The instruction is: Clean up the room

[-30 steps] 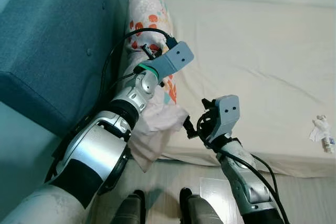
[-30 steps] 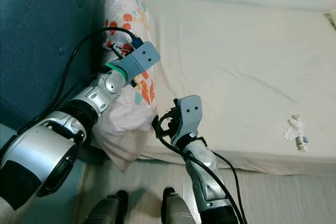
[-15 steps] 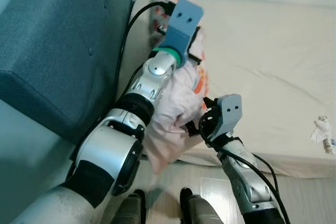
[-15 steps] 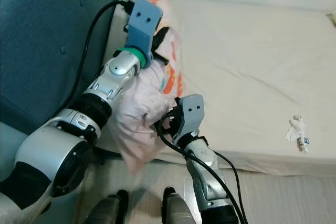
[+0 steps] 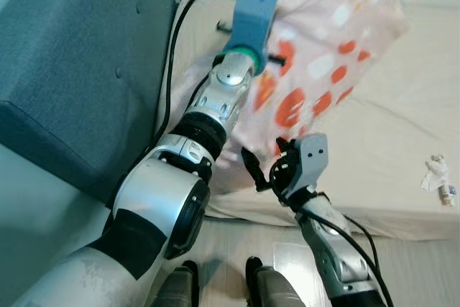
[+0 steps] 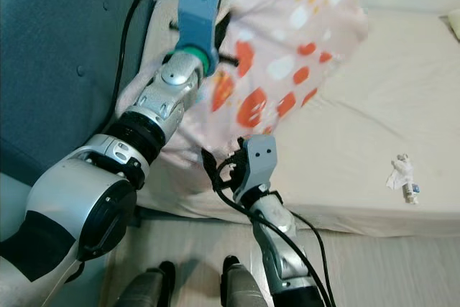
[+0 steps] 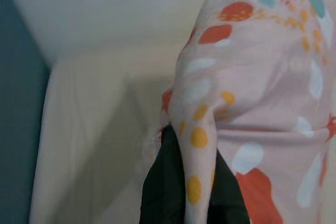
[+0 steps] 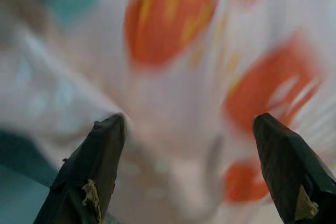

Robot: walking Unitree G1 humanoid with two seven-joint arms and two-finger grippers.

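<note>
Left wrist view confirms my left gripper (image 7: 190, 192) clamped on the pillow (image 5: 327, 41), now swung up over the bed (image 5: 402, 141); right gripper (image 8: 191, 174) spread, empty.

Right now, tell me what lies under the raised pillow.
Under the pillow, pinched by the left gripper, lies the cream mattress. The pillow's near end lies short of the bed edge, which stays in view.
</note>
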